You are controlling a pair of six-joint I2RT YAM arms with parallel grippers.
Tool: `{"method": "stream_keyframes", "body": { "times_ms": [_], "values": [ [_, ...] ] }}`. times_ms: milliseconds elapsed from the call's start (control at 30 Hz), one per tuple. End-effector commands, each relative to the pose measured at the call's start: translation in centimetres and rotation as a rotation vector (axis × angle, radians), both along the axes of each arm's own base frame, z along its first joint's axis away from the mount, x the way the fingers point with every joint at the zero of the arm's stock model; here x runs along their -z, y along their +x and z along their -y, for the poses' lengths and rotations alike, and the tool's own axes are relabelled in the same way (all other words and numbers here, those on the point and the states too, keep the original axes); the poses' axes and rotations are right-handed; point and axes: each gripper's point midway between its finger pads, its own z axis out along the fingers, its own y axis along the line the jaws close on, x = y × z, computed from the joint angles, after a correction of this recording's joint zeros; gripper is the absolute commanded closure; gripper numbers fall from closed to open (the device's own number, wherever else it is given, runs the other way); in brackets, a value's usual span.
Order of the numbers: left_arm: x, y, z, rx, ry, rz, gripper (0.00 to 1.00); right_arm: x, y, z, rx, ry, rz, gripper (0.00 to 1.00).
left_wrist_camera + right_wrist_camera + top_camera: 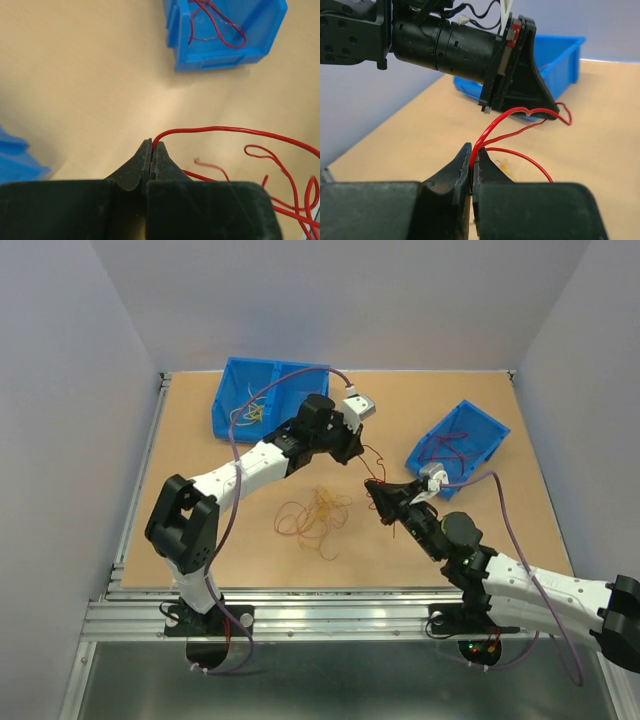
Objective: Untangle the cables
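A thin red cable (372, 462) hangs above the table, stretched between both grippers. My left gripper (151, 145) is shut on one part of the red cable (225, 130), which arcs off to the right. Close in front of it, my right gripper (471, 152) is shut on another part of the red cable (495, 127), which loops up to the left gripper's black fingers (540, 107). In the top view the left gripper (355, 450) and right gripper (375, 488) nearly meet at mid-table. A loose tangle of orange, yellow and red cables (315, 515) lies on the board below and to the left of them.
A blue bin (262, 395) at the back left holds a few yellowish cables. A second blue bin (460, 445) at the right, also seen from the left wrist (225, 35), holds red cables (215, 25). Grey walls enclose the board on three sides.
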Motion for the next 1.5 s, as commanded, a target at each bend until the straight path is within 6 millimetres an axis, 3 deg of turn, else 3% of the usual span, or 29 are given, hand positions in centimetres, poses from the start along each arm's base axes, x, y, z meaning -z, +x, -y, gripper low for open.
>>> {"method": "stream_keyframes", "body": {
  "times_ms": [0,33,67,100,133,167,200,267,300,400,533,700,733,800,933,1033,1167,1267,1367,1467],
  "values": [
    [2.7,3.0,-1.5,-0.033,0.108,0.006,1.0,-12.5,-0.9,3.1,0.083,0.213,0.221,1.0],
    [3.5,3.0,-1.3,-0.019,0.116,-0.007,1.0,-14.2,-0.5,3.9,0.129,0.229,0.234,0.99],
    [3.7,3.0,-1.3,-0.016,0.118,-0.008,1.0,-14.7,-0.2,4.4,0.16,0.226,0.228,0.99],
    [3.5,2.9,-1.2,-0.011,0.115,-0.006,0.96,-14.3,0.4,4.4,0.189,0.192,0.197,1.0],
    [3.3,2.8,-1.2,-0.005,0.113,-0.002,0.92,-15.4,1.2,5.6,0.264,0.206,0.175,0.99],
    [2.8,2.7,-1.2,-0.002,0.103,0.008,0.87,-15.2,1.8,6.0,0.306,0.193,0.152,0.99],
    [2.2,2.5,-1.5,-0.002,0.089,0.019,0.71,-14.8,2.3,6.3,0.344,0.168,0.129,1.0],
    [1.7,2.2,-1.8,-0.004,0.063,0.041,0.56,-14.3,3.3,7.6,0.444,0.161,0.091,0.99],
    [0.1,2.4,-2.1,-0.008,0.026,0.074,0.47,-14.1,3.5,7.8,0.465,0.158,0.082,0.99],
    [-1.4,2.1,-3.3,-0.016,-0.04,0.073,0.38,-14.5,3.5,7.9,0.467,0.154,0.082,0.99],
    [-4.3,3.2,-6.1,-0.039,-0.184,0.088,0.35,-14.9,4.2,7.3,0.482,0.116,0.052,0.99],
    [-5.0,3.3,-8.0,-0.069,-0.235,0.107,0.35,-14.5,6.5,7.9,0.558,0.075,-0.007,0.99],
    [-5.6,3.2,-8.2,-0.07,-0.243,0.131,0.35,-15.1,7.2,8.6,0.554,0.11,-0.012,0.99],
    [-5.5,2.7,-8.3,-0.057,-0.25,0.149,0.34,-14.7,8.1,9.2,0.552,0.095,-0.032,0.99],
    [-7.8,1.3,-8.6,-0.034,-0.294,0.231,0.32,-13.2,10.6,10.8,0.598,0.078,-0.091,1.0],
    [-7.7,3.3,-10.4,-0.193,-0.267,0.225,0.31,-12.4,11.4,11.8,0.611,0.115,-0.126,0.99],
    [-7.1,4.7,-11.9,-0.277,-0.25,0.22,0.31,-12.5,11.5,15.3,0.671,0.192,-0.132,1.0],
    [-7.2,4.8,-12.0,-0.28,-0.253,0.224,0.31,-12.5,11.2,16.2,0.695,0.207,-0.131,0.99],
    [-7.8,3.7,-11.3,-0.214,-0.279,0.236,0.3,-12.4,11.6,15.7,0.679,0.187,-0.135,1.0],
    [-8.4,2.7,-11.1,-0.18,-0.294,0.256,0.29,-11.1,13.2,14.8,0.672,0.129,-0.18,0.99]
  ]
}}
